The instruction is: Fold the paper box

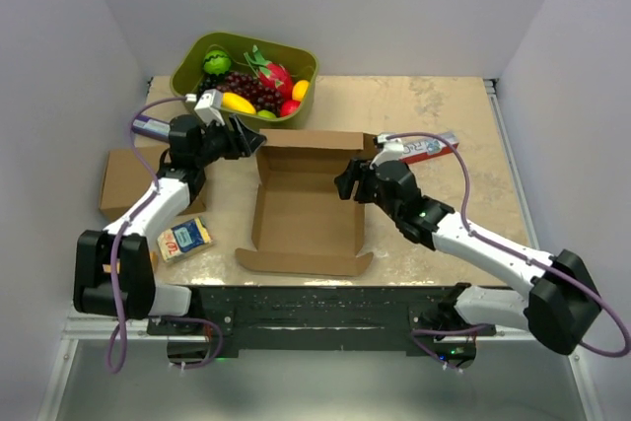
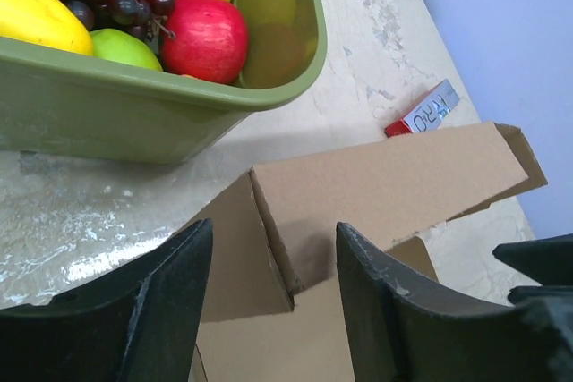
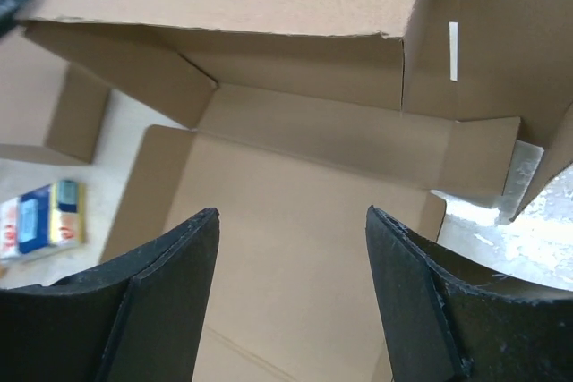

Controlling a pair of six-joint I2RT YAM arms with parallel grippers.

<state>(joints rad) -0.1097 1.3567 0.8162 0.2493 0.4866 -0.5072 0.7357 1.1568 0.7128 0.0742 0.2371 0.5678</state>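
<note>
The paper box point(image 1: 306, 209) lies in the middle of the table, brown cardboard, with its back wall and side walls raised and a flap flat toward me. My left gripper point(image 1: 254, 138) is open at the box's far left corner. In the left wrist view the corner point(image 2: 277, 248) stands between the open fingers point(image 2: 170, 284); I cannot tell whether they touch it. My right gripper point(image 1: 345, 184) is open at the box's right wall. In the right wrist view it point(image 3: 291, 221) is empty above the box floor point(image 3: 295, 158).
A green tub point(image 1: 187, 81) of fruit stands at the back left, close behind the left gripper, and shows in the left wrist view point(image 2: 134, 123). Another brown cardboard box point(image 1: 128, 182) sits at the left. A small packet point(image 1: 185, 239) lies front left. A red-and-white carton point(image 1: 429, 145) lies right of the box.
</note>
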